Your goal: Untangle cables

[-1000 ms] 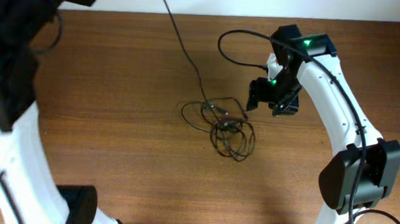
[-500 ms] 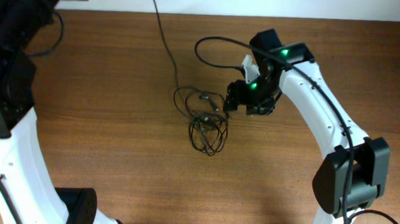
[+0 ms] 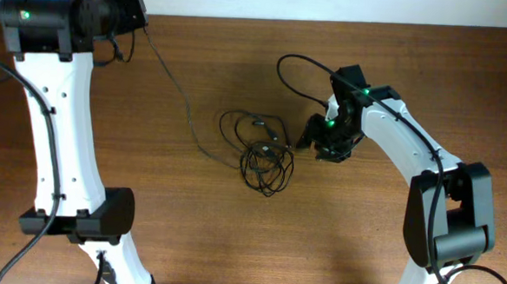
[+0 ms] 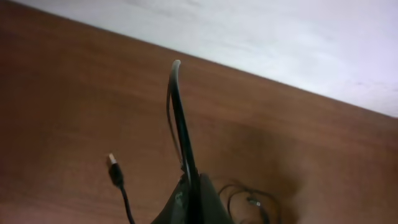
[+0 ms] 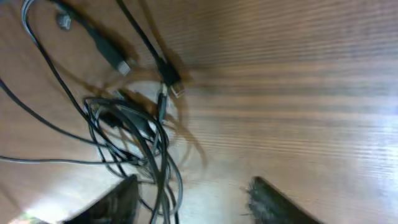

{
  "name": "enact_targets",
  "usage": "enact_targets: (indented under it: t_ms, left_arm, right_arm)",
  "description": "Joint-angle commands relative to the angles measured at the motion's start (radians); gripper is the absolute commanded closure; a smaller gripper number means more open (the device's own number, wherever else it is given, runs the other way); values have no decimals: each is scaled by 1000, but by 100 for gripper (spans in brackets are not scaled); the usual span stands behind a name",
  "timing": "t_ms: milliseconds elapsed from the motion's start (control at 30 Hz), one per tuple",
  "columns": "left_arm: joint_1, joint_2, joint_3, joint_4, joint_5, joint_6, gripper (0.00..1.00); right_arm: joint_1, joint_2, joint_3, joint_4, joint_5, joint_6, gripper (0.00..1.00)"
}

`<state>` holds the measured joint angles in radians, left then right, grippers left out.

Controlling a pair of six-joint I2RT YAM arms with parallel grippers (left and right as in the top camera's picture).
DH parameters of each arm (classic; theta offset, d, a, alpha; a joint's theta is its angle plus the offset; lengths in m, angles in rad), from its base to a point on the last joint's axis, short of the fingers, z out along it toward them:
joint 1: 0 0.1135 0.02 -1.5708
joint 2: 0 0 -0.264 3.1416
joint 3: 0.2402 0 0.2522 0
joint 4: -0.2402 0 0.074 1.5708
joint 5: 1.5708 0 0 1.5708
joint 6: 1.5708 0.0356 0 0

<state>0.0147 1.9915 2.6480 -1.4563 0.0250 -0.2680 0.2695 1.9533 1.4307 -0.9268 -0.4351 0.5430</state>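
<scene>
A tangle of thin black cables [image 3: 263, 153] lies looped on the wooden table [image 3: 171, 225]. One cable [image 3: 171, 84] runs from the tangle up to my left gripper [image 3: 137, 7] at the far left, which is shut on it. In the left wrist view that cable [image 4: 178, 118] rises from the jaws [image 4: 193, 190], and a loose plug [image 4: 114, 170] hangs beside them. My right gripper [image 3: 313, 138] sits low at the tangle's right edge. In the right wrist view its jaws [image 5: 196, 200] are open, with cable loops [image 5: 140, 140] by the left finger and two plugs [image 5: 174, 87] ahead.
The table's far edge meets a white wall [image 3: 330, 2]. A thicker black cable [image 3: 296, 75] arcs from the right arm above the tangle. The left arm's white links [image 3: 59, 123] stand along the left side.
The tangle was dragged left. The right gripper moved left, then slightly back right and lower. The left arm came down, and its cable now hangs slack in a curve.
</scene>
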Motion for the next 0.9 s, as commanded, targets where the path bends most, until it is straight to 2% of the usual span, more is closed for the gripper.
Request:
enact_targets:
  t_ms: [0,100,167,433,633,867]
  left_arm:
    - [1,32,3,-3,-14,23,100]
    - [-2,47,3,-5,-14,23,100]
    - [-2,51,3,-10,-14,23,100]
    - [-2,51,3,-19,6,22,100]
    - [-2,51,3,-26,12,22,100]
    - [-2,51,3,-26,12,22,100]
  right_arm:
    - [72,-19,167,-95,78,-38,46]
    - [158,-19,347,-163,145,-37,46]
    - [198,-19,381,-155,165,-16,46]
    - [245,39,219,-127,182,53,50]
    - [275,55,115,-14,187,101,60]
    - [275,159,93,50,245,114,65]
